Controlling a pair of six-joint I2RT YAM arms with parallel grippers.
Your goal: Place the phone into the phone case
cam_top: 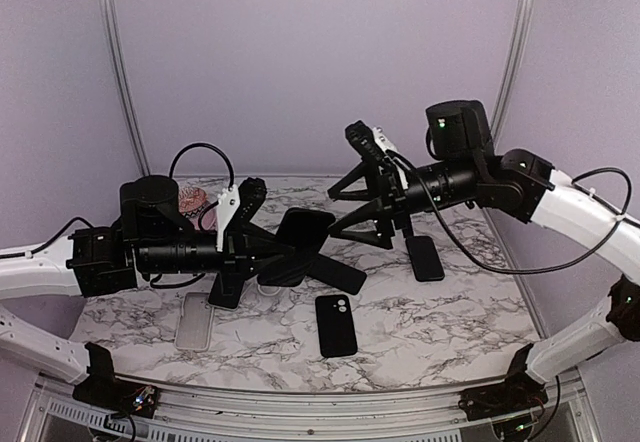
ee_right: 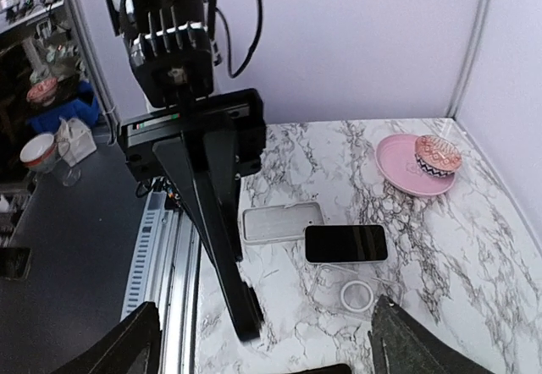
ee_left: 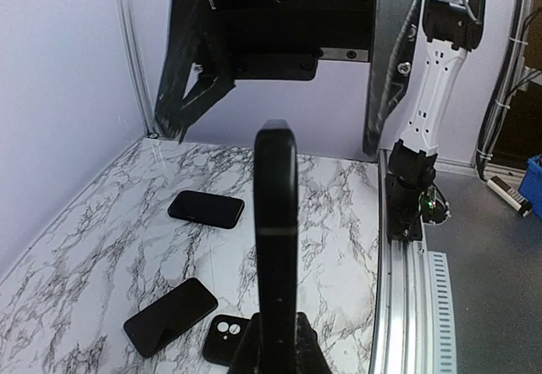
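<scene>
My left gripper (cam_top: 285,252) is shut on a black phone (cam_top: 304,232) and holds it above the table; the left wrist view shows the phone edge-on (ee_left: 275,239), standing up from the jaws. My right gripper (cam_top: 338,214) is open and empty, facing the phone's free end, with its fingers (ee_left: 182,86) spread to either side of it and apart from it. In the right wrist view the held phone (ee_right: 216,222) slants down in front of my open right gripper (ee_right: 267,349). A black phone case (cam_top: 336,325) with camera cutouts lies flat on the marble below and also shows in the left wrist view (ee_left: 227,338).
Other black phones lie on the table (cam_top: 340,275) (cam_top: 424,258) (ee_right: 345,243). A grey case (cam_top: 194,320) (ee_right: 282,222) and a clear case with a ring (ee_right: 356,294) lie at the left. A pink plate (ee_right: 398,167) holding a patterned bowl (ee_right: 438,154) stands at the back left.
</scene>
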